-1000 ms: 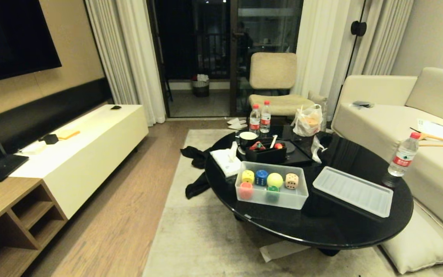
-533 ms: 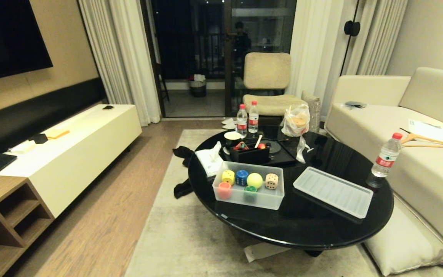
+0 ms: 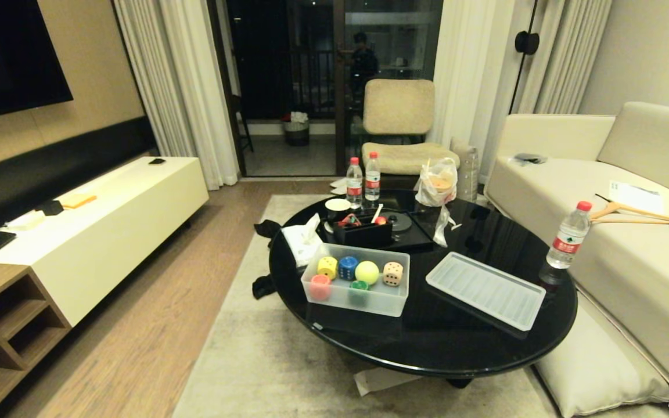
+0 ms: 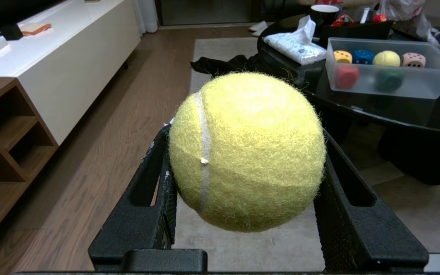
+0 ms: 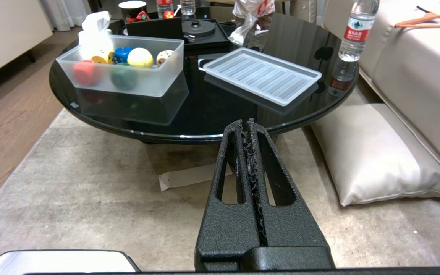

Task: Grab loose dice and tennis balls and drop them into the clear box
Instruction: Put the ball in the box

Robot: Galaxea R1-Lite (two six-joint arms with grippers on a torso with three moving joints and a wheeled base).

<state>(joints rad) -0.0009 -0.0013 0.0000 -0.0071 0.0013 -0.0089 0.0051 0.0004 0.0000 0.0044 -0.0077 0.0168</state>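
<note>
Left hand (image 4: pixel 245 160) is clamped on a tennis ball (image 4: pixel 246 151), short of the surface (image 3: pixel 474 342); right hand (image 5: pixel 247 126) is pressed together, empty. Five dice and one ball are seen inside the clear box (image 3: pixel 355 300). Release should be delayed until the held ball is over the open box.

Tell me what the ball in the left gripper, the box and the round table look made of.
Tennis ball: fuzzy yellow felt with a white seam. Clear box: frosted translucent plastic; the dice show blurred through its wall. Table: glossy black top, probably glass or lacquer, since it mirrors the box.
</note>
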